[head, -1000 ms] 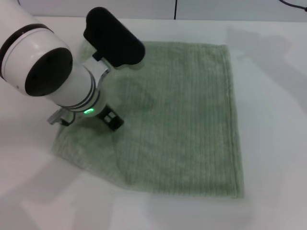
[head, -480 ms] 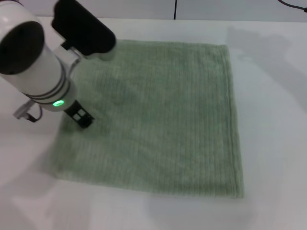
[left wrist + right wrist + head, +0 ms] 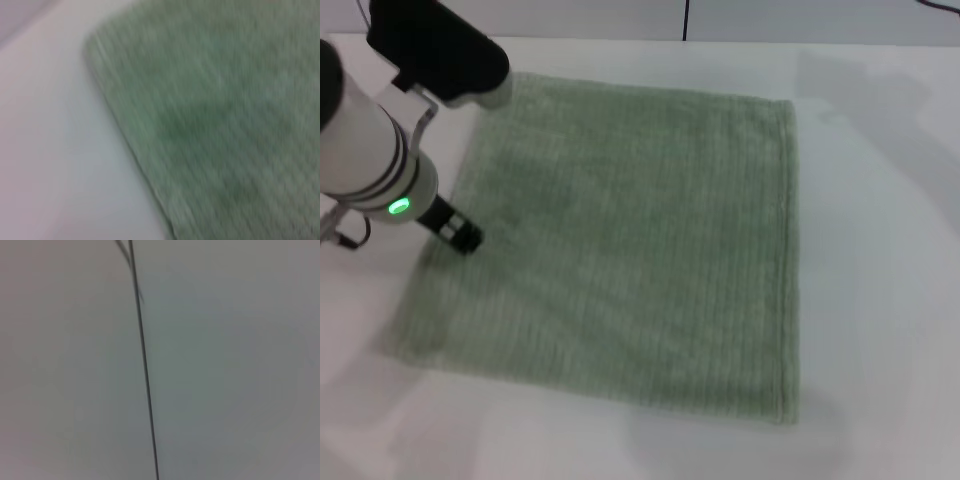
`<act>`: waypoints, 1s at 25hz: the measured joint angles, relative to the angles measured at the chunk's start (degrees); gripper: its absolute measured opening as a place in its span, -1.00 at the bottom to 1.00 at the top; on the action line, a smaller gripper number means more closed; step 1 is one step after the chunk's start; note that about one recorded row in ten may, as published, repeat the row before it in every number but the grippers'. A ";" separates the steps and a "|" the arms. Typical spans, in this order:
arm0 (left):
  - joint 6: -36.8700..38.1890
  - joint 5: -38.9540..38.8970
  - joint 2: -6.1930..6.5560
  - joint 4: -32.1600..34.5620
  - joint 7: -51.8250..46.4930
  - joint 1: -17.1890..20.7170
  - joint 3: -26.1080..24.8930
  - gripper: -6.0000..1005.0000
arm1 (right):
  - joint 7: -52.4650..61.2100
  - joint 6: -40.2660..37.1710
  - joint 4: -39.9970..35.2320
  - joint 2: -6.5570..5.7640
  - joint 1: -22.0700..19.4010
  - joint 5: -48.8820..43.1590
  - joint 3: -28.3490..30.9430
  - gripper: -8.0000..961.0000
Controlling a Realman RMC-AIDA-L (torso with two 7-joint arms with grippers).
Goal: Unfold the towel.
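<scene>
**benchbot_77:** So what's seen at the near side?

**ragdoll_arm:** The near hem of the towel (image 3: 620, 250) is seen first, running along the white table (image 3: 880, 300) with its near-left corner a bit rumpled. The towel is laid open and flat, filling the middle of the table, pale sage green with fine ribbed stripes. A hemmed edge is seen down its right side.

**benchbot_77:** And the arm?

**ragdoll_arm:** The left gripper (image 3: 460, 235) is found over the towel's left edge, about halfway up. Only one dark fingertip is seen under the white wrist with the green light on it, so whether the fingers are apart or together can't be told. In the left wrist view just a towel edge and bare table are shown, all smeared.

**benchbot_77:** Farther back?

**ragdoll_arm:** The far-left corner of the towel is covered by the arm's black housing. The far-right corner lies flat. The right gripper isn't seen anywhere; only a pale surface crossed by a thin dark line (image 3: 142, 365) is shown by its wrist camera.
</scene>
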 joint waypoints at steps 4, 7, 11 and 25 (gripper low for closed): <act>2.60 -0.03 -0.32 -4.07 2.01 0.95 -1.53 -0.03 | -2.30 -1.01 1.44 0.12 -1.09 1.96 -0.30 -0.98; 3.44 -0.08 -4.16 -6.73 7.72 1.77 -4.68 -0.03 | -2.27 -1.00 1.97 0.16 -1.33 2.17 -0.33 -0.98; 1.75 -0.03 -6.03 -9.27 10.13 2.09 -8.59 -0.03 | -1.98 -0.91 2.06 0.21 -1.67 2.38 -0.34 -0.98; 57.60 -0.13 -6.38 -8.75 22.17 21.08 -11.73 -0.01 | -23.67 -20.65 5.69 0.39 -10.78 15.30 -11.36 -0.98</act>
